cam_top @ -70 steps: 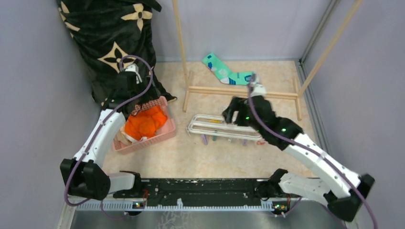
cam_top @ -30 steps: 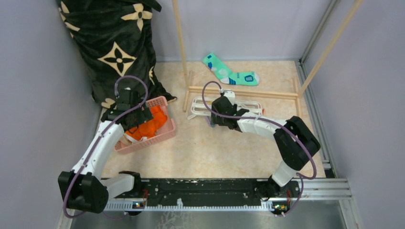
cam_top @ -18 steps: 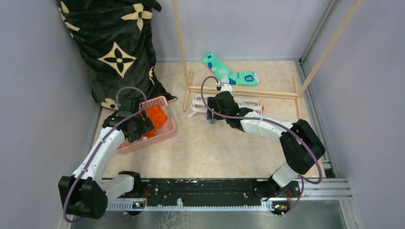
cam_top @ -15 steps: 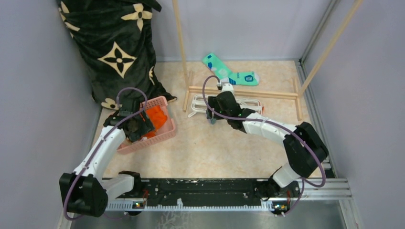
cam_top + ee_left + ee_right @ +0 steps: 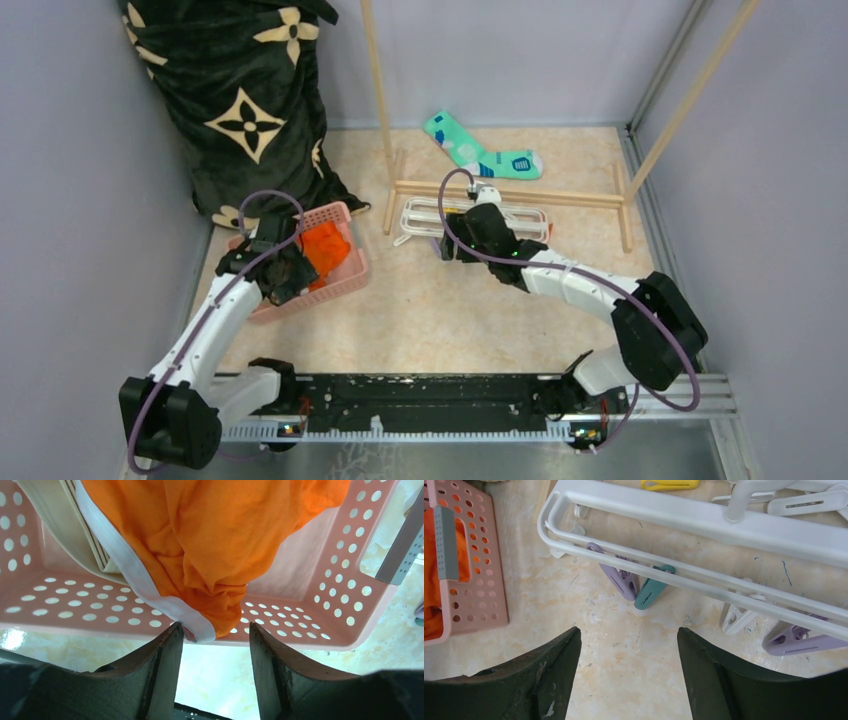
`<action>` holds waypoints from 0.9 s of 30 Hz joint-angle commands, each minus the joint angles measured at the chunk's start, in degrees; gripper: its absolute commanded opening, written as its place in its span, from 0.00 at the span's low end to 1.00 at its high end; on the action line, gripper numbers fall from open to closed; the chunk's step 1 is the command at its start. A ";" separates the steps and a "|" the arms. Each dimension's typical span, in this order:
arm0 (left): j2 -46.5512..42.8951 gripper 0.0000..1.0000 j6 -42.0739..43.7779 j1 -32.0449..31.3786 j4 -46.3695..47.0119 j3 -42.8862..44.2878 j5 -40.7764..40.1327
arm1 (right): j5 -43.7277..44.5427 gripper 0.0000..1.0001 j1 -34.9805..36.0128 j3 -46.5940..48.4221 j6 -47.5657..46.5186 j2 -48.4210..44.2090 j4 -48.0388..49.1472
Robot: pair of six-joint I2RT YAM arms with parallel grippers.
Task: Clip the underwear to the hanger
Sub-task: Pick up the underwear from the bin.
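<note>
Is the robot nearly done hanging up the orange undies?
Not yet. Nothing looks done: the underwear lies in the pink basket and the hanger lies flat on the table. In hand: the left end effector is open at the waistband, the right end effector open above the hanger. Left: grab, carry, clip.

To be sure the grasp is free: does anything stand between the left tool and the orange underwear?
Nothing visible. The open left tool points at the underwear, whose white waistband end lies just ahead of the fingertips. The pink basket only surrounds it; the cream cloth lies to one side.
</note>
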 commanded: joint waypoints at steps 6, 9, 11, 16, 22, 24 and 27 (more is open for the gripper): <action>0.56 0.52 -1.50 -0.93 0.26 -0.99 -1.03 | 0.42 0.71 -0.04 -0.71 1.40 -4.27 1.14; 1.78 0.40 -1.09 -0.95 0.33 -0.25 -3.03 | 0.55 0.71 -0.04 -1.18 1.48 -5.36 0.90; 2.40 0.31 -0.56 -0.93 0.42 0.25 -4.01 | 0.72 0.71 -0.04 -1.38 1.48 -6.09 0.60; 2.96 0.05 0.93 -0.93 -0.71 2.29 -6.71 | 0.88 0.71 -0.04 -1.52 1.52 -7.79 -0.15; 0.31 0.00 4.28 -0.93 -2.51 7.30 -10.65 | -0.21 0.71 -0.04 -3.47 -0.70 -12.74 1.83; -1.25 0.00 7.32 -0.93 -1.06 8.75 -11.20 | -0.75 0.71 -0.04 -4.57 -2.44 -15.02 3.11; -2.29 0.00 11.78 -0.93 0.29 12.24 -9.93 | -1.59 0.72 -0.06 -6.11 -4.71 -18.46 4.95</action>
